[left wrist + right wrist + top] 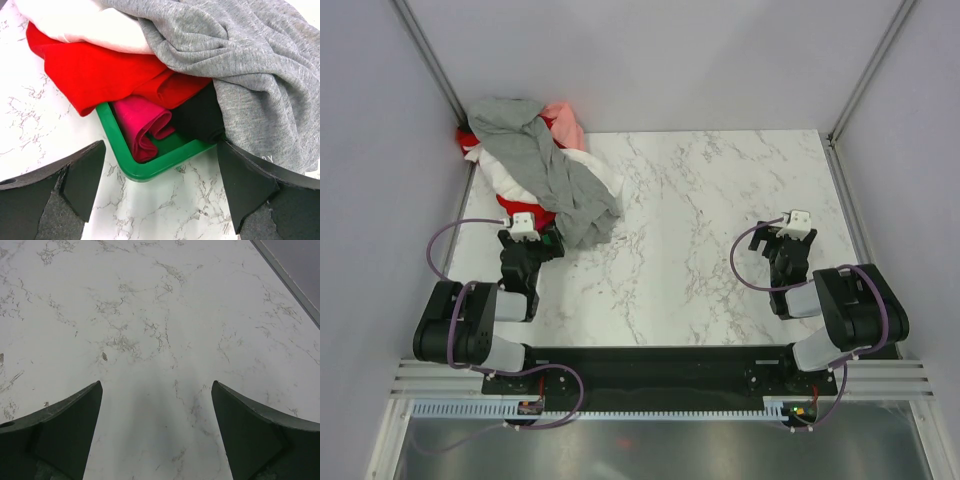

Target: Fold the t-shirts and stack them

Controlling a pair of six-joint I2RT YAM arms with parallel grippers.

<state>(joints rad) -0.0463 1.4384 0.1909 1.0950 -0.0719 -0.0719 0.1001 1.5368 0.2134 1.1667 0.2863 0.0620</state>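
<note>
desk [720,200]: white marble.
t-shirts [535,165]: heap at far left corner, spilling over a green tray [150,167].
grey shirt [240,55]: on top.
red shirt [100,70], white shirt [85,22], magenta shirt [142,120]: underneath.
left gripper [160,147]: wide, empty, facing tray corner.
right gripper [156,385]: wide, empty, over bare desk.

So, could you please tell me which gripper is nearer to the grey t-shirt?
Left. The left gripper is right at the near edge of the grey t-shirt; the right gripper is well across the table, over bare marble.
</note>
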